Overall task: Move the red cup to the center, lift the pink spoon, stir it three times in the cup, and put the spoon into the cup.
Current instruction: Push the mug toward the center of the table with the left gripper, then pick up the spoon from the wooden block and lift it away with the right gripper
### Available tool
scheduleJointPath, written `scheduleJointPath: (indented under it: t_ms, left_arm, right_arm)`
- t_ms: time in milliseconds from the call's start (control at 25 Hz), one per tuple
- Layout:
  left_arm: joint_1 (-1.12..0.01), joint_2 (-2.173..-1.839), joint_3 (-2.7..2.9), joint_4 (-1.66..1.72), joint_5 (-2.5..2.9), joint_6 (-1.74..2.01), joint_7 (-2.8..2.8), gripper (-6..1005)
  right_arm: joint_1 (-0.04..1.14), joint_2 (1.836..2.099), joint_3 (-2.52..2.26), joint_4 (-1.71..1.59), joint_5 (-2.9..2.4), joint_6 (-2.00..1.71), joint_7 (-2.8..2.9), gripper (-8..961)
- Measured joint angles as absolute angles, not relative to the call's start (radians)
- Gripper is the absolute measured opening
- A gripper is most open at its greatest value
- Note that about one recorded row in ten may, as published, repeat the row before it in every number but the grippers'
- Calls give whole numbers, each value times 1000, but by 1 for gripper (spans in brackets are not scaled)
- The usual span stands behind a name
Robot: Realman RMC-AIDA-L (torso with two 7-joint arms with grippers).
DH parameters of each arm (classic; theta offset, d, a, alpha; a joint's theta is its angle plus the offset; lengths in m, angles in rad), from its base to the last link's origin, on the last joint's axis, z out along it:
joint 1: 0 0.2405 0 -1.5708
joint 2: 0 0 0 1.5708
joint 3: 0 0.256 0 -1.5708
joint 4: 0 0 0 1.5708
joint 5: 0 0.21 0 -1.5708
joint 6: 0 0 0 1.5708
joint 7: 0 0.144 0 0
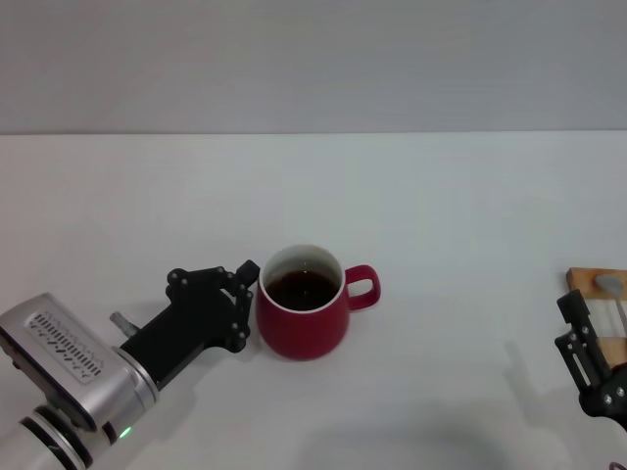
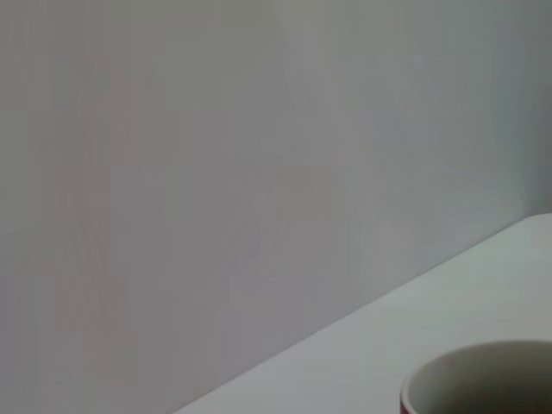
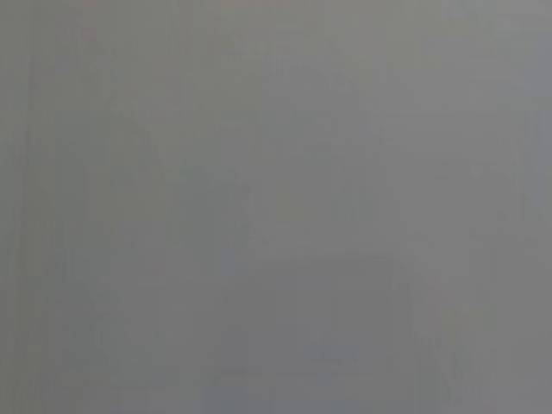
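Left gripper [image 1: 245, 304] touches round dark-red cup [image 1: 304, 318] holding dark liquid.

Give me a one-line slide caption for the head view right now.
Left gripper against the side of the dark-red ceramic mug of dark liquid mid-table; right gripper by the wooden block at the right edge.

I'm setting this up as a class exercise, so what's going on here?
The left gripper is pressed against the side of the red cup, which holds dark liquid and sits mid-table with its handle pointing away from the gripper. The right gripper waits at the table's right edge beside the pink spoon on a wooden rest.
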State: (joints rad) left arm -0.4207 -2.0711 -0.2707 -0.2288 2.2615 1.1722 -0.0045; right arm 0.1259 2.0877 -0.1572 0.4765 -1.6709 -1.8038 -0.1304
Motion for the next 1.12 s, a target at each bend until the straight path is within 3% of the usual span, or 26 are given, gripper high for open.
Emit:
scheduleJointPath:
  t_ms: [800,1120]
  left_arm:
    - [-421,-2074,-206,-284,2261,1170,-5,-2]
    - [-299,-2067,-439,-276,2251,1250,18,-2]
  right_arm:
    - [124,2089,-169,475,-1670,-1804,-130,687]
    - [89,2089,-154,483,-1658,-1805,-130,688]
